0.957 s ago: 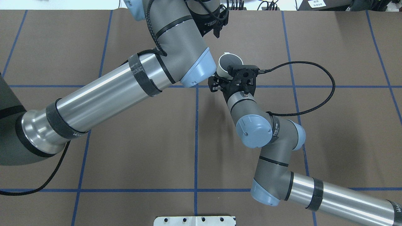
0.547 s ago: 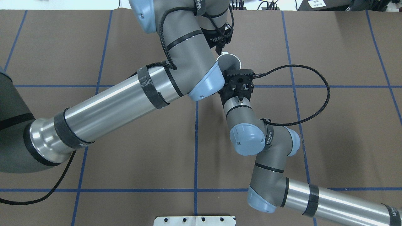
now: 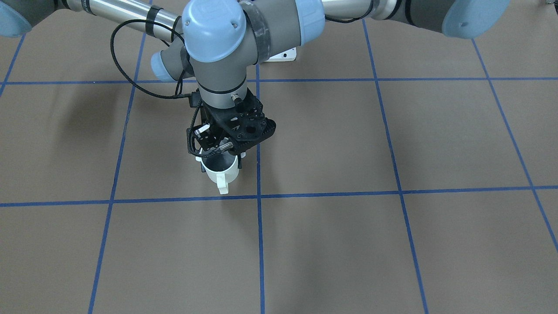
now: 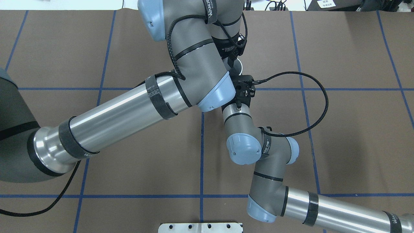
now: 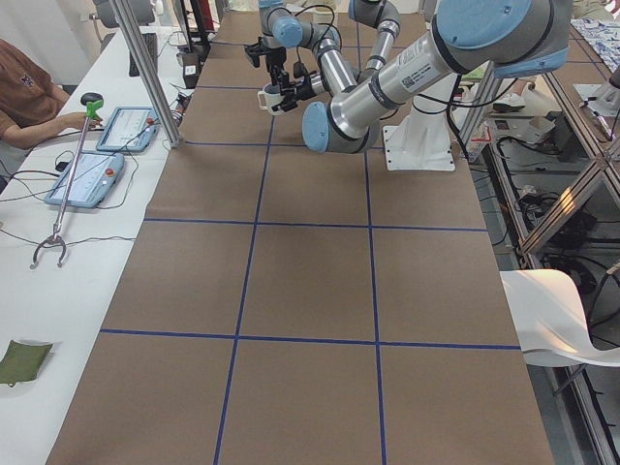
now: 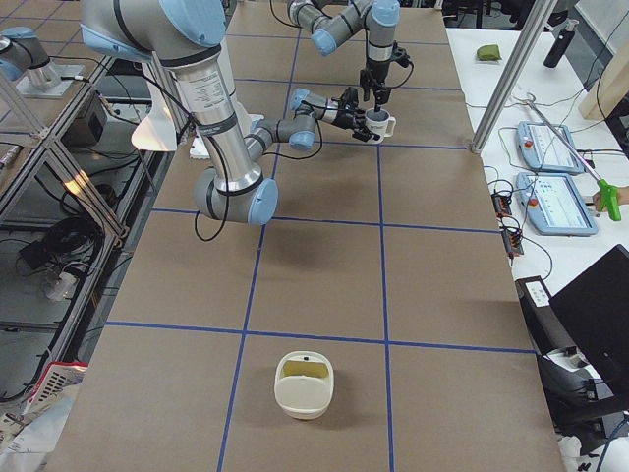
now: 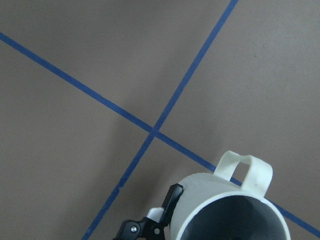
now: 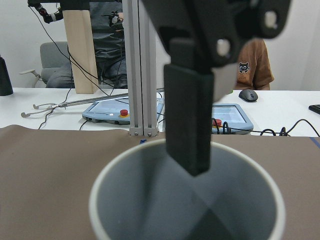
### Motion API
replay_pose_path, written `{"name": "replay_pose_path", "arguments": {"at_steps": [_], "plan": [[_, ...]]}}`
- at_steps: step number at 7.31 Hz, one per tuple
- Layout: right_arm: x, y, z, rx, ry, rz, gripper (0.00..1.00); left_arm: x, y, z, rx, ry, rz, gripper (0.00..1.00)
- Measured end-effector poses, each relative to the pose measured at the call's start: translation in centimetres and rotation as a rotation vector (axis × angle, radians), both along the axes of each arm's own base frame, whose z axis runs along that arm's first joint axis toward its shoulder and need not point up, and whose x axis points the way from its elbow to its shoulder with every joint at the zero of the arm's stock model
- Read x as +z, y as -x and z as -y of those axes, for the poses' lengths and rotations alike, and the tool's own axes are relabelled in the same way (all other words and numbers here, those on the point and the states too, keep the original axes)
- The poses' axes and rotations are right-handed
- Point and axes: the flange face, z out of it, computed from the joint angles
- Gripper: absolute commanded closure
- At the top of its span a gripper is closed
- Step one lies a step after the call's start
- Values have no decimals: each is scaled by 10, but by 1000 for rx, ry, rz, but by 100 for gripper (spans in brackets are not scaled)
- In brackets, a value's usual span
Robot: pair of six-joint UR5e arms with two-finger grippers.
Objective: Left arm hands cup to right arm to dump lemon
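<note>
The cup (image 3: 224,175) hangs over the table (image 3: 392,244), its rim pinched by the left gripper (image 4: 233,61). The right gripper (image 3: 221,167) has a finger on each side of the cup; I cannot tell if it squeezes.

Upright off-white cup (image 3: 224,174), grey inside, handle outward

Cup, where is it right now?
In the front-facing view, the cup is left of centre, gripped by the right tool, just up and left of where two blue lines cross.
</note>
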Motion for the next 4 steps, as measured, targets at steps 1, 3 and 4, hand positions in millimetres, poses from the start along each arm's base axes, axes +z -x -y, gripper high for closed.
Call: {"name": "replay_pose_path", "arguments": {"at_steps": [1, 3, 4], "plan": [[-1, 0, 0, 1, -2, 3, 66, 0, 0, -1, 2, 1, -2, 33], [-4, -2, -1, 0, -6, 17, 66, 0, -1, -1, 4, 2, -2, 35], [-4, -3, -2, 0, -7, 20, 66, 1, -1, -2, 5, 3, -1, 37]]}}
